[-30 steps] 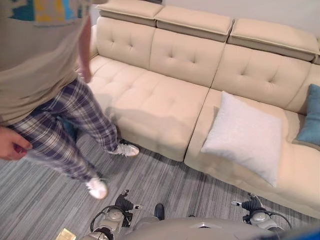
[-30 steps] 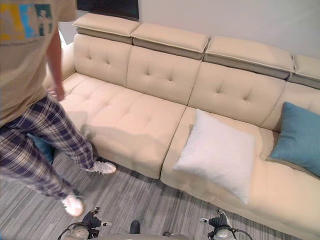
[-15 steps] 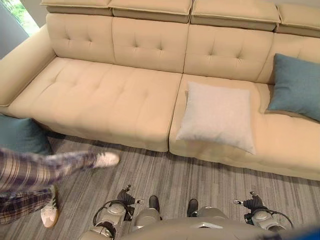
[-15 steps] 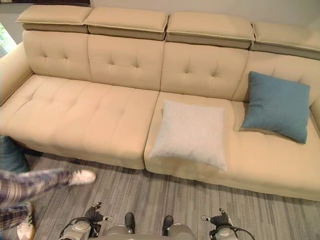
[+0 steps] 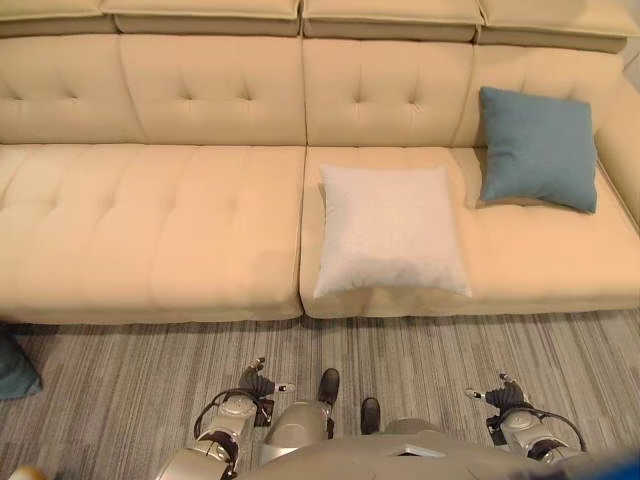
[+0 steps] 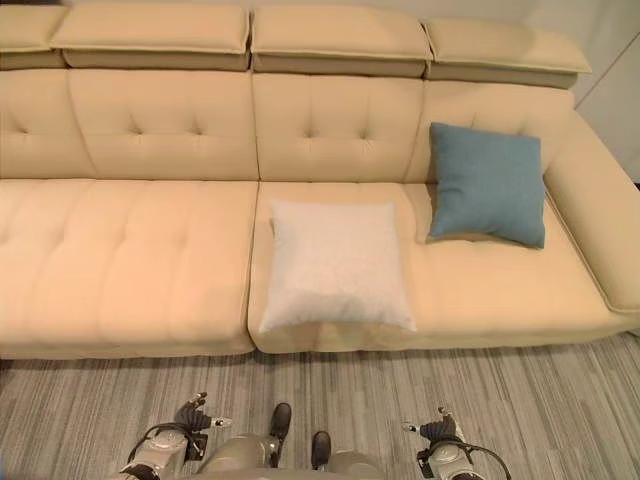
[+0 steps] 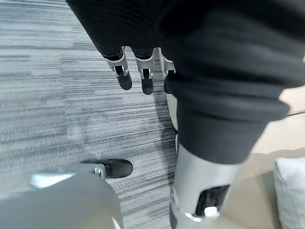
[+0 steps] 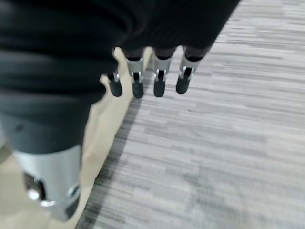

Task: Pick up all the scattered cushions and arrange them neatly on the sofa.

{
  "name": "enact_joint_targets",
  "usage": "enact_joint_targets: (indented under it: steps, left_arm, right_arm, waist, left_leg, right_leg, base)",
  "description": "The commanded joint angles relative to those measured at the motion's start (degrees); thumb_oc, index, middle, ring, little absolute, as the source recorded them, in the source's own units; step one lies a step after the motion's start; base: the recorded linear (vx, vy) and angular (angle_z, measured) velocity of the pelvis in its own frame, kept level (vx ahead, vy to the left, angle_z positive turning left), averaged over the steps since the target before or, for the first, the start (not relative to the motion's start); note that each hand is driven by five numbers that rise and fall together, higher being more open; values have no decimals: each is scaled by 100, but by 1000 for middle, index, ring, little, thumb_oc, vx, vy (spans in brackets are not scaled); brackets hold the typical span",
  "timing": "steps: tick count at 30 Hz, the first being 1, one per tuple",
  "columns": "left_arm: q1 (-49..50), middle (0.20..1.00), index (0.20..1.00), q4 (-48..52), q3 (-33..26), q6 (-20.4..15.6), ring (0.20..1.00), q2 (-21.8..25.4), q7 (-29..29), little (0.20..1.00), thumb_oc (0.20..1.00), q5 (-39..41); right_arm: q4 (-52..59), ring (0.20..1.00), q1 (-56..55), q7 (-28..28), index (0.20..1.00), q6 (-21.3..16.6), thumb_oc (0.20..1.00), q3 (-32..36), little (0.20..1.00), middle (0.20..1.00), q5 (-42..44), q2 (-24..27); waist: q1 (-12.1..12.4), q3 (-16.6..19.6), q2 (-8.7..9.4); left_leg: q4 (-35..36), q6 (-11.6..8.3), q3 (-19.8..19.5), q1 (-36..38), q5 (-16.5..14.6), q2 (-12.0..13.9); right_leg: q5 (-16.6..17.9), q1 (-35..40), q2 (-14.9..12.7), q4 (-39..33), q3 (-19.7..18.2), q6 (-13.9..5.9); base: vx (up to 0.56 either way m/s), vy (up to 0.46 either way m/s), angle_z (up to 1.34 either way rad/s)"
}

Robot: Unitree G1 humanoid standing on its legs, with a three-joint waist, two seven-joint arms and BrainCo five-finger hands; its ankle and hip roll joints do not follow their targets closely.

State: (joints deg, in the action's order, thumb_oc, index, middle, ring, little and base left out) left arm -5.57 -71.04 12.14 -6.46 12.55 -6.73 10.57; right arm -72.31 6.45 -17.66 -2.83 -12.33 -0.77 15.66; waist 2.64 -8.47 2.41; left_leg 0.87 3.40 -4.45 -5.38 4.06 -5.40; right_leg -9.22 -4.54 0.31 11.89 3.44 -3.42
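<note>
A white cushion (image 5: 390,230) lies flat on the beige sofa (image 5: 150,220), at the front of the seat right of the middle seam. A blue cushion (image 5: 535,148) leans against the backrest near the sofa's right end. On the carpet at the far left, beside the sofa's front, a dark teal cushion (image 5: 15,365) peeks into view. My left hand (image 7: 145,78) hangs low over the carpet with straight fingers and nothing in it. My right hand (image 8: 157,81) hangs the same way by the sofa's front edge, open and empty.
Grey striped carpet (image 5: 120,390) runs along the whole front of the sofa. The sofa's right armrest (image 6: 600,230) closes off the seat on that side. The left seats of the sofa are bare.
The camera has swung to the right, so the sofa now shows square on with its right end. The person who was walking off to the left is gone from the picture. The cushions lie as before.
</note>
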Motion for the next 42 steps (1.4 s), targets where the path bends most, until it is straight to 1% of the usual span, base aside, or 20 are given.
enact_joint_targets:
  steps: [1,2,3,5,6,7,8,11,15,16,17,19,22,23,24,25,26,34,36,42]
  left_arm:
    - [-2,1000,1000,44,-83,-74,1000,70,-104,1000,1000,6]
    - [-7,1000,1000,51,-88,-83,1000,79,-113,1000,1000,23]
    - [0,1000,1000,74,-89,-89,1000,84,-120,1000,1000,49]
    - [-8,1000,1000,60,-95,-83,1000,79,-100,1000,1000,35]
    - [-8,1000,1000,60,-95,-83,1000,77,-99,1000,1000,35]
    - [-34,1000,1000,-4,-109,-98,1000,65,-105,1000,1000,37]
    - [-33,1000,1000,-33,-81,-105,1000,60,-106,1000,1000,34]
    - [-6,1000,1000,-104,-65,-101,1000,31,-128,1000,1000,-70]
    - [-14,1000,1000,-107,-24,-110,1000,-41,-151,1000,1000,-35]
    - [-26,1000,1000,-93,-11,-107,1000,-54,-154,1000,1000,-28]
    - [-68,1000,1000,-51,2,-112,1000,-71,-164,1000,1000,59]
    - [-101,1000,1000,-41,-20,-117,1000,-81,-183,1000,1000,161]
    - [-91,1000,1000,-40,-32,-115,1000,-88,-192,1000,1000,206]
    - [-84,1000,1000,-78,-17,-93,1000,-113,-171,1000,1000,162]
    - [-97,1000,1000,-105,7,-81,1000,-110,-173,1000,1000,114]
    - [-97,1000,1000,-106,8,-81,1000,-110,-173,1000,1000,113]
    - [-120,1000,1000,-95,41,-76,1000,-90,-170,1000,1000,80]
    - [117,1000,1000,-157,-165,-52,1000,-10,-185,1000,1000,26]
    - [151,1000,1000,-44,-352,-106,1000,131,-286,1000,1000,142]
    - [31,1000,1000,469,-445,-230,1000,311,-505,1000,1000,413]
  right_arm:
    - [108,1000,43,-47,1000,-78,1000,-128,1000,1000,107,69]
    - [117,1000,57,-44,1000,-75,1000,-128,1000,1000,104,68]
    - [131,1000,91,-54,1000,-71,1000,-111,1000,1000,101,66]
    - [132,1000,127,-57,1000,-51,1000,-133,1000,1000,49,70]
    - [132,1000,126,-58,1000,-51,1000,-133,1000,1000,49,72]
    - [132,1000,164,-61,1000,-9,1000,-141,1000,1000,-5,72]
    - [134,1000,163,-56,1000,14,1000,-138,1000,1000,-15,84]
    - [100,1000,75,-41,1000,5,1000,-146,1000,1000,2,89]
    - [86,1000,6,-73,1000,-55,1000,-138,1000,1000,68,108]
    - [87,1000,0,-82,1000,-65,1000,-128,1000,1000,95,117]
    - [94,1000,-20,-99,1000,-91,1000,-106,1000,1000,164,166]
    - [108,1000,6,-113,1000,-135,1000,-110,1000,1000,225,194]
    - [96,1000,5,-106,1000,-138,1000,-108,1000,1000,254,205]
    - [66,1000,-16,-83,1000,-136,1000,-104,1000,1000,254,227]
    - [68,1000,-35,-89,1000,-139,1000,-68,1000,1000,291,237]
    - [68,1000,-36,-88,1000,-139,1000,-67,1000,1000,292,237]
    - [29,1000,-51,-102,1000,-106,1000,-46,1000,1000,316,227]
    - [-18,1000,-218,-73,1000,-115,1000,54,1000,1000,286,88]
    - [103,1000,-186,-113,1000,-182,1000,182,1000,1000,392,128]
    - [523,1000,-32,-233,1000,-310,1000,309,1000,1000,559,330]
  waist:
    - [188,6,97]
    - [194,-7,82]
    - [204,-21,60]
    - [202,-18,35]
    - [203,-24,27]
    - [156,-51,9]
    - [107,-79,7]
    - [40,8,107]
    - [-26,114,138]
    - [-34,111,148]
    - [-42,44,185]
    - [-39,14,209]
    - [-8,-11,231]
    - [0,-13,243]
    - [-6,-14,232]
    - [-5,-7,235]
    - [16,-28,185]
    - [65,192,183]
    - [146,267,207]
    - [176,250,204]
  left_leg:
    - [-609,-78,-40,-42,-876,-26]
    - [-607,-55,-7,6,-916,-21]
    - [-594,-34,38,105,-996,-11]
    - [-522,-26,89,221,-1076,26]
    - [-519,-28,87,233,-1082,33]
    - [-472,-46,66,370,-1157,54]
    - [-463,-62,14,432,-1171,59]
    - [-352,-98,-119,631,-1279,12]
    - [-326,-331,-249,717,-1325,241]
    - [-412,-402,-262,657,-1324,294]
    - [-833,-520,-282,426,-1317,330]
    - [-1133,-564,-278,267,-1248,317]
    - [-1227,-556,-256,117,-1231,310]
    - [-1104,-522,-127,-83,-1187,268]
    - [-890,-516,175,-360,-950,297]
    - [-881,-516,177,-362,-943,294]
    - [-663,-529,506,-492,-747,431]
    - [-145,-435,559,123,-694,425]
    - [-39,-371,625,346,-770,390]
    - [116,-365,660,410,-765,385]
  right_leg:
    - [664,-252,-227,213,136,-426]
    - [695,-340,-289,294,214,-458]
    - [784,-435,-494,173,466,-456]
    - [963,-545,-663,-177,680,-414]
    - [965,-531,-655,-185,683,-413]
    - [1221,-803,-801,-640,842,-444]
    - [1281,-884,-812,-693,806,-470]
    - [1371,-695,-722,-977,603,-445]
    - [1310,-441,-593,-1153,664,-313]
    - [1282,-365,-572,-1213,722,-282]
    - [1224,-209,-542,-1324,787,-206]
    - [1170,-60,-459,-1459,827,-127]
    - [1089,76,-436,-1541,845,-87]
    - [1037,171,-442,-1604,884,-99]
    - [982,215,-445,-1619,965,-116]
    - [981,207,-448,-1618,963,-116]
    - [906,229,-405,-1565,1022,-92]
    - [881,553,-451,-1563,956,-185]
    - [875,656,-500,-1553,890,-246]
    - [940,600,-520,-1613,858,-312]
  base:
    - [51,104,-104]
    - [88,74,-33]
    - [104,-2,-27]
    - [108,-41,-43]
    - [215,-81,-33]
    - [234,-83,-19]
    - [291,-115,-7]
    - [219,-123,5]
    - [195,-196,53]
    - [146,-266,76]
    - [87,-196,76]
    - [75,-167,79]
    - [58,-69,40]
    - [90,-15,31]
    - [70,4,48]
    - [75,46,63]
    - [74,37,47]
    - [137,91,-16]
    - [179,95,-8]
    - [56,20,-8]
